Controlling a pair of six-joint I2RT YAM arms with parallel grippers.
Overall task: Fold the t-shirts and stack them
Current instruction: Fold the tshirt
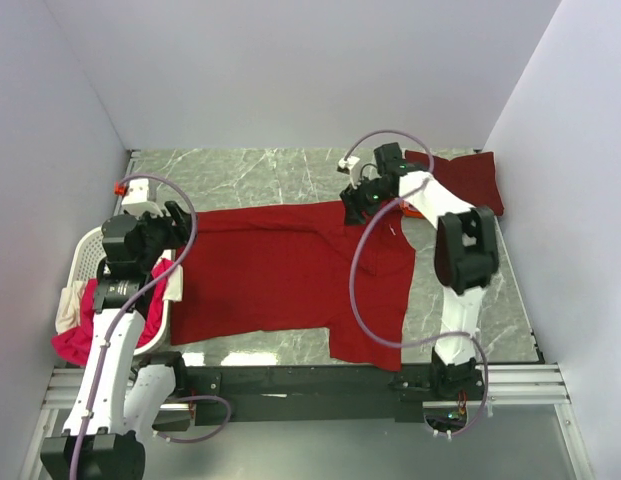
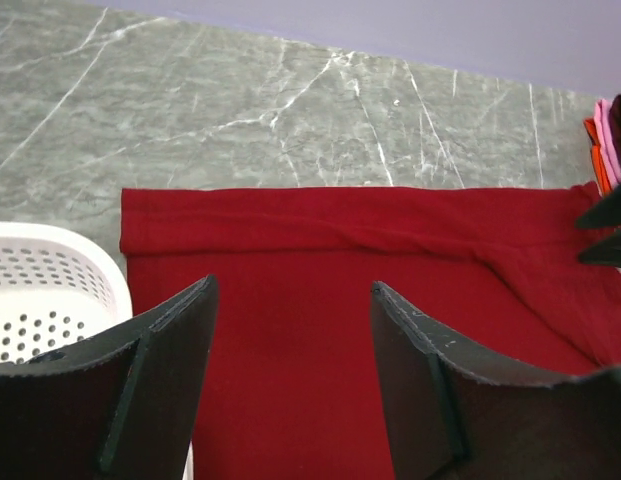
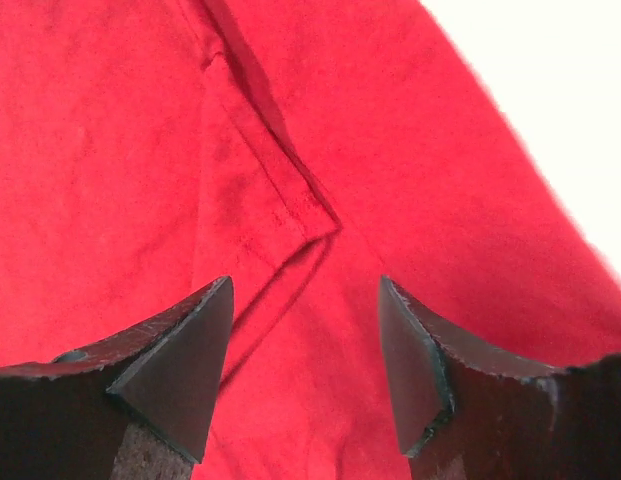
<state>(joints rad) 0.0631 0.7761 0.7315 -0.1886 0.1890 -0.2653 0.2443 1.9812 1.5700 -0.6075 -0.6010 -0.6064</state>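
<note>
Left gripper (image 2: 292, 300): jaws standing apart, nothing between them, pointing nearly sideways over the left end of the large dark red t-shirt (image 2: 390, 240). Fingers (image 2: 160, 370) are sitting just beside the white basket (image 2: 50, 280). Can't tell whether the tips are touching cloth.

Right gripper (image 3: 305, 300): jaws also spread wide and gripping nothing, hanging close over red cloth where a hemmed fold is coming to a corner (image 3: 315, 215). Contact with the cloth unclear. From the top view this gripper (image 1: 352, 203) is sitting at the shirt's far edge, right of centre, and the left gripper (image 1: 175, 225) is at the far left corner.

The red shirt (image 1: 280, 270) is lying spread flat across the middle of the marble table (image 1: 250, 175), its near right part reaching the table's near edge.

A maroon shirt (image 1: 470, 175) is lying folded at the far right corner, touching the red one's far right part. In the left wrist view, orange (image 2: 593, 160) and pink (image 2: 602, 125) cloth edges are showing stacked at the right border.

The basket (image 1: 85, 250) is sitting at the left edge of the table, holding a magenta-pink shirt (image 1: 75, 340) and a cream one (image 1: 70, 305), both spilling over its rim.
</note>
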